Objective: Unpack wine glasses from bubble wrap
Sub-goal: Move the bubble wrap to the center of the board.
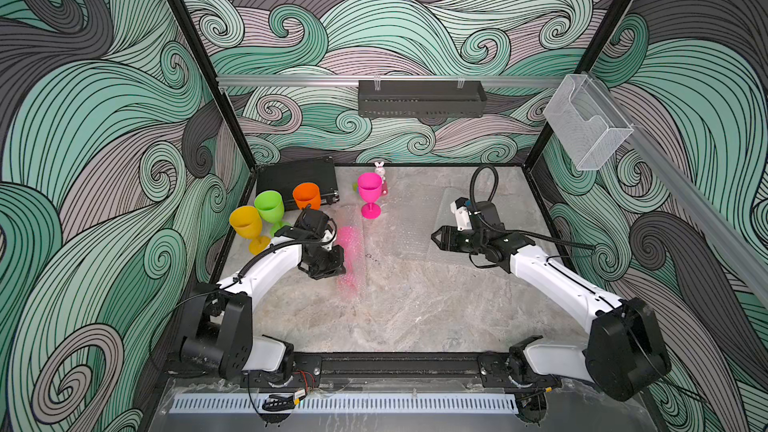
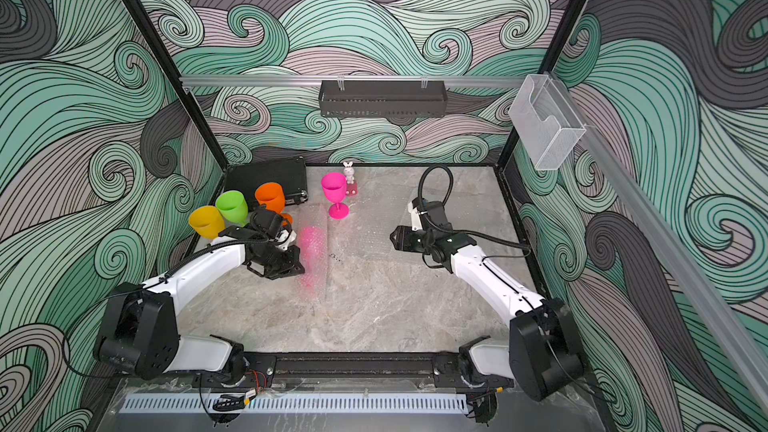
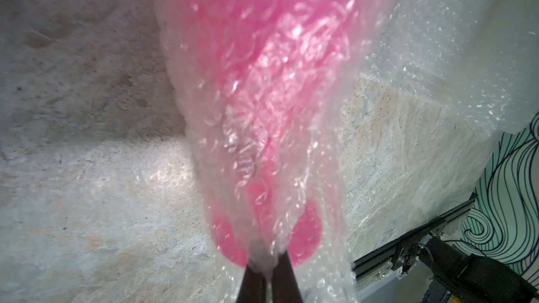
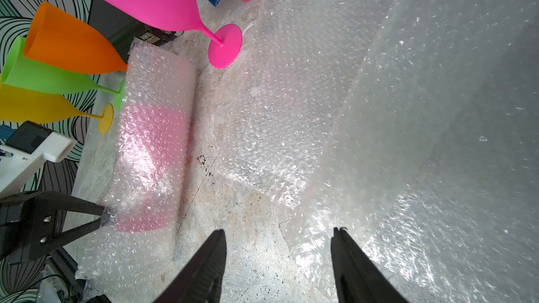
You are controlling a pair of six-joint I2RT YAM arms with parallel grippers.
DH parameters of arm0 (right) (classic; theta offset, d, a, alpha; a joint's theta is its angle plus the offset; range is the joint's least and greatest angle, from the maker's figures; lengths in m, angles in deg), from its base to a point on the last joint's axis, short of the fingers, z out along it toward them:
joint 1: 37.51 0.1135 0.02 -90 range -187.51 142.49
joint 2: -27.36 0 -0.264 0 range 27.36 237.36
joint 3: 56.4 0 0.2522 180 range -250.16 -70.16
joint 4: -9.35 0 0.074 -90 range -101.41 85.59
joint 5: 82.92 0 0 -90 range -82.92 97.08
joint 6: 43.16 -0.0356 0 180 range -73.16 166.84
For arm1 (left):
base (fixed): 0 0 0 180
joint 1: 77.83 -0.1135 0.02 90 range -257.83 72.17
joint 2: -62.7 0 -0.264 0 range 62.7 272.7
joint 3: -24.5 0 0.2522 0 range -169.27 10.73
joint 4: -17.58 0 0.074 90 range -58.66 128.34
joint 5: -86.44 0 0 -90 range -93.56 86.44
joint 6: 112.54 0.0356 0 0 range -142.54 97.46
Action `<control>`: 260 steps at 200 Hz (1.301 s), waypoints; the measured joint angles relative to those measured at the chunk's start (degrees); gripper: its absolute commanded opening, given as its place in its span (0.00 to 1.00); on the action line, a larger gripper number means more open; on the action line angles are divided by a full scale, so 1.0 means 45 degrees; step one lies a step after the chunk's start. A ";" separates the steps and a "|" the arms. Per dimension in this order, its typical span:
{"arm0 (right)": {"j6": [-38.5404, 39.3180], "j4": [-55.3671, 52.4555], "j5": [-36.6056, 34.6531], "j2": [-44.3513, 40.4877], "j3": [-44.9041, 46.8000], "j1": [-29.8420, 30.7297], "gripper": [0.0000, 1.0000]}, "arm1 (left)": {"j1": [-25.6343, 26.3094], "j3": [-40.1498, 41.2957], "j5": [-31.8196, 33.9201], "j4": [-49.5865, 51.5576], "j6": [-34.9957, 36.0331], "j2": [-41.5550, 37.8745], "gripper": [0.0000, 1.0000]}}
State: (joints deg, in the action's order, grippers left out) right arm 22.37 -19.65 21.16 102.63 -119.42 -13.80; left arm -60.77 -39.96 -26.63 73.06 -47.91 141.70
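Down on the table (image 1: pixel 415 317), flat bubble wrap sheets (image 1: pixel 409 238) spread right of centre. Just left of them lies a roll (image 1: pixel 349 257) of wrap with a pink goblet (image 3: pixel 262 83) inside. Behind stand a bare pink goblet (image 1: pixel 369 193), an orange goblet (image 1: pixel 306 195), a green goblet (image 1: pixel 270 205) and a yellow goblet (image 1: pixel 246 222), all upright. The left gripper (image 3: pixel 267 260) is clenched on the roll's wrap beside the goblet's foot. The right gripper (image 4: pixel 280 231) hangs released over the sheets' edge, grasping nothing.

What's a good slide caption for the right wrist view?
The left pincer shut on the bubble wrap roll holding a pink goblet; the right pincer open nearby.
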 measured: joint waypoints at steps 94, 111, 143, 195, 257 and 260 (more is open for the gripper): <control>-0.0078 0.0010 0.0117 -0.0034 0.0000 0.0933 0.63 | 0.2934 -0.0005 0.0253 -0.0714 -0.1064 -0.0447 0.00; -0.0238 0.0010 0.0112 -0.0034 0.0000 0.1365 0.65 | 0.3439 -0.0005 0.0563 -0.1025 -0.1894 -0.0447 0.00; -0.0495 0.0015 0.0087 0.0000 -0.0107 0.2453 0.68 | 0.4464 -0.0005 0.1171 -0.1753 -0.3376 -0.0432 0.00; -0.0719 0.0214 -0.0121 0.0942 -0.0850 0.4065 0.71 | 0.5532 -0.0019 0.1671 -0.2963 -0.4556 0.0350 0.00; -0.0699 0.0029 -0.1030 0.2254 -0.1481 0.5503 0.67 | 0.5887 -0.0019 0.1705 -0.3711 -0.4852 0.0899 0.00; -0.0714 0.0000 -0.1103 0.2263 -0.1481 0.5542 0.66 | 0.5897 -0.0019 0.1705 -0.3725 -0.4847 0.0899 0.00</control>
State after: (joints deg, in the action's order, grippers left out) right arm 19.16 -19.65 16.20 112.81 -126.09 11.14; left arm -34.23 -40.05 -18.96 56.29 -69.72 145.75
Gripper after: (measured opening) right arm 0.680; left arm 0.049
